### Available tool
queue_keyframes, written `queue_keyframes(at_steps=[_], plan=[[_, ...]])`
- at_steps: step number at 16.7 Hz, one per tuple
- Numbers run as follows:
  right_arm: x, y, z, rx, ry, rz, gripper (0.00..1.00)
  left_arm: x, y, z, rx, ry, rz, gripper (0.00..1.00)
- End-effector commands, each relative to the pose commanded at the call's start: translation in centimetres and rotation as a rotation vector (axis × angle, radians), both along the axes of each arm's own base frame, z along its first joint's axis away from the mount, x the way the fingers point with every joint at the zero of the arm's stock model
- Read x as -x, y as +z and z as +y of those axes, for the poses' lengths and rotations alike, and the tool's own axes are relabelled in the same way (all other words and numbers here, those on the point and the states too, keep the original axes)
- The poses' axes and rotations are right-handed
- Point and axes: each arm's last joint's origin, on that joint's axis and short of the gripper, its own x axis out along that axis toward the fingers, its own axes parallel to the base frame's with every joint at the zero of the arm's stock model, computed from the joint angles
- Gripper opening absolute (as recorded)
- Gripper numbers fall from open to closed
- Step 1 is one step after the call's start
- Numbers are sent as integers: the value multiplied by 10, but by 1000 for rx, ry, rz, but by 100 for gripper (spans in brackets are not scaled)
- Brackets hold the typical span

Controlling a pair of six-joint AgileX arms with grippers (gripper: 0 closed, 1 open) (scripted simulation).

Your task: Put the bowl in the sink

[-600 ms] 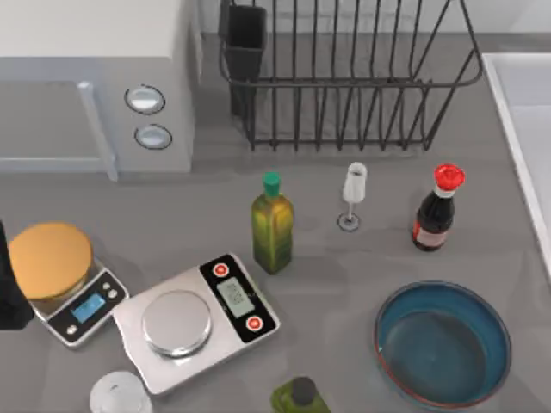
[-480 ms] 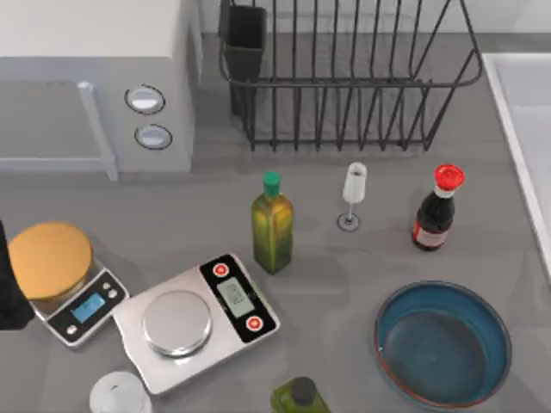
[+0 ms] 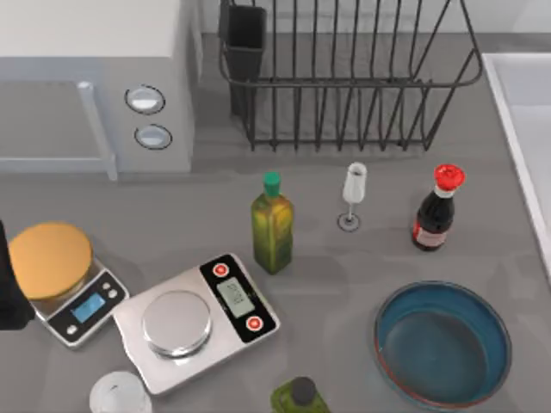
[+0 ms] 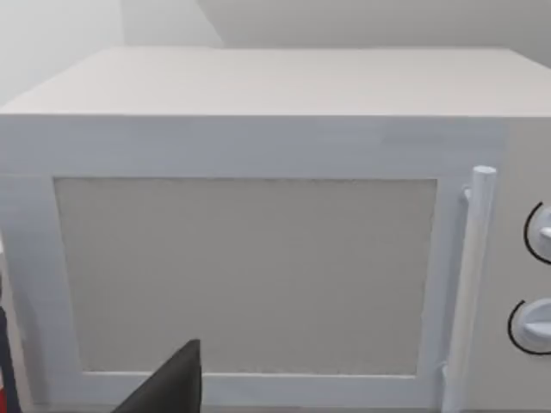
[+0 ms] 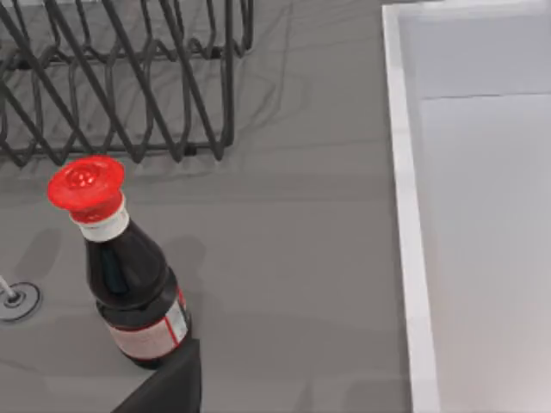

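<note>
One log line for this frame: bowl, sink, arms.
bowl: on counter, front right, untouched | sink: right edge, no bowl inside | left arm: parked at left edge | task: not started

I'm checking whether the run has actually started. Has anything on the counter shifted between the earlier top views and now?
Nothing visibly changed. The bowl sits at the same spot on the grey counter, right of the scales and short of the sink, and the dark-sauce bottle and the dish rack are where they were.

Bowl (image 3: 442,344) front-right, sink (image 3: 525,129) far right
</note>
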Motion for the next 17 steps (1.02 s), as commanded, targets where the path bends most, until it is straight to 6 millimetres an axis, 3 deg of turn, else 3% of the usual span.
queue_keyframes(at_steps=[5, 10, 13, 17], plan=[[-39, 28, 27, -14, 46, 497, 100, 0, 0, 0, 0, 0, 0, 100], [-84, 32, 65, 64, 28, 941, 100, 0, 0, 0, 0, 0, 0, 100], [-101, 28, 84, 115, 5, 1099, 100, 0, 0, 0, 0, 0, 0, 100], [-108, 26, 93, 140, -6, 1162, 100, 0, 0, 0, 0, 0, 0, 100]])
